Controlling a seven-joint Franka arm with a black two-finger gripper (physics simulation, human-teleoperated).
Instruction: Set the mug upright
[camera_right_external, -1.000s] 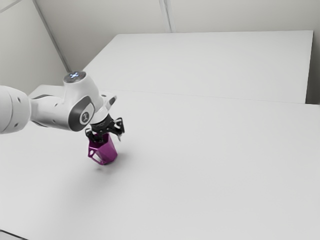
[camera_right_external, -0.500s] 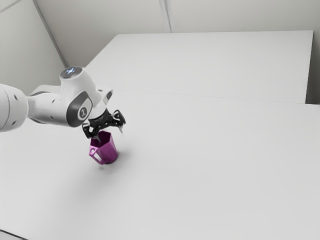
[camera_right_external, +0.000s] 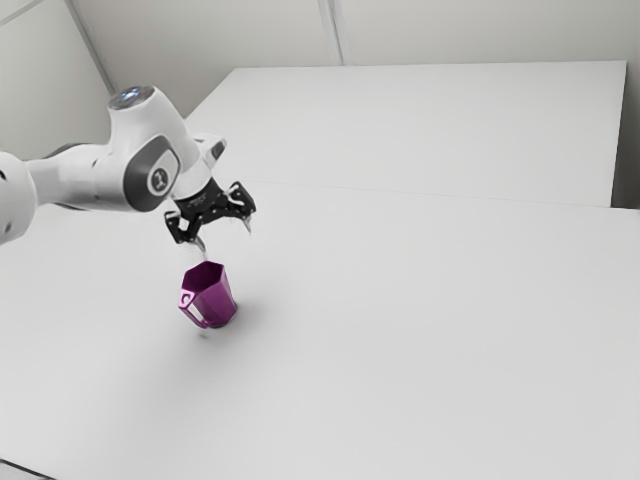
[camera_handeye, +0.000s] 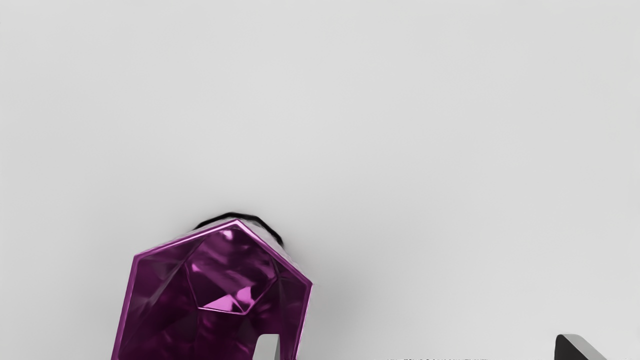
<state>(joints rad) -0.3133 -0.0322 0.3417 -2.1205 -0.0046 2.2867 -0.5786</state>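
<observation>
- Arm (camera_right_external: 75, 180): enters from the exterior view's left, its forearm close to level, raised over the table (camera_right_external: 420, 350).
- Wrist (camera_right_external: 150, 150): bulky white joint at the forearm's end, round dark cap uppermost. From here the arm bends downward toward the exterior view's right.
- Handle (camera_right_external: 196, 311): on the mug's side facing the exterior view's left and the near edge of the table. No finger on it.
- Mug (camera_right_external: 217, 301): purple, faceted, standing on its base on the table, mouth up. The wrist view looks down into the mouth, with the inner floor visible. A dark curved line lies just beyond the rim there.
- Claw (camera_right_external: 226, 244): above the mug, pointing down at a slant. Its two fingers (camera_right_external: 200, 244) stand wide apart, with nothing clamped between them. In the wrist view one finger overlaps the mug's mouth near the rim; the other is well clear of the mug, over bare table. In the exterior view the nearer tip shows just above the rim; whether it touches cannot be told.
- Panel (camera_right_external: 420, 130): flat and pale, beyond the table, extending toward the exterior view's right.
</observation>
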